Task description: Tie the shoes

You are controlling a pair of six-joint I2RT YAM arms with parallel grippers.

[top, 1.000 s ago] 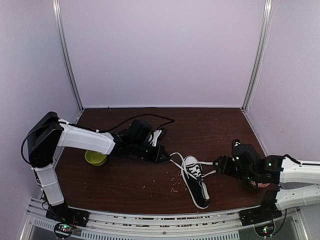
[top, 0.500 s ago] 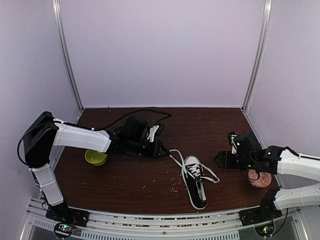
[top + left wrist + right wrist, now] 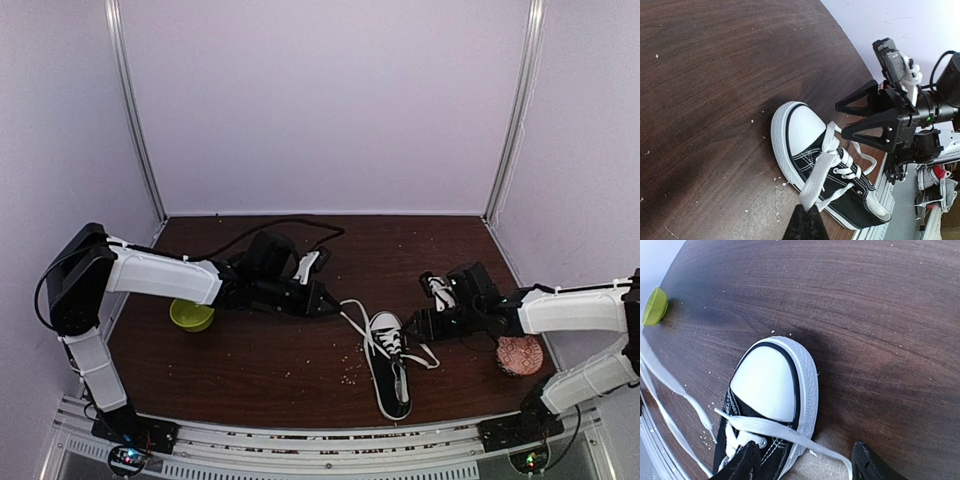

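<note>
Dark wood table [image 3: 250, 370]; sneaker [image 3: 392, 368] heel cropped in right wrist view; left hand [image 3: 806, 216] pinches lace [image 3: 820, 172]; right hand [image 3: 805, 462] spread, empty.

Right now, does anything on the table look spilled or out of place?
Yes. Pale crumbs lie scattered over the table, mostly near the shoe, as if spilled. The shoe's laces are loose and untied; the left gripper pinches one.
</note>
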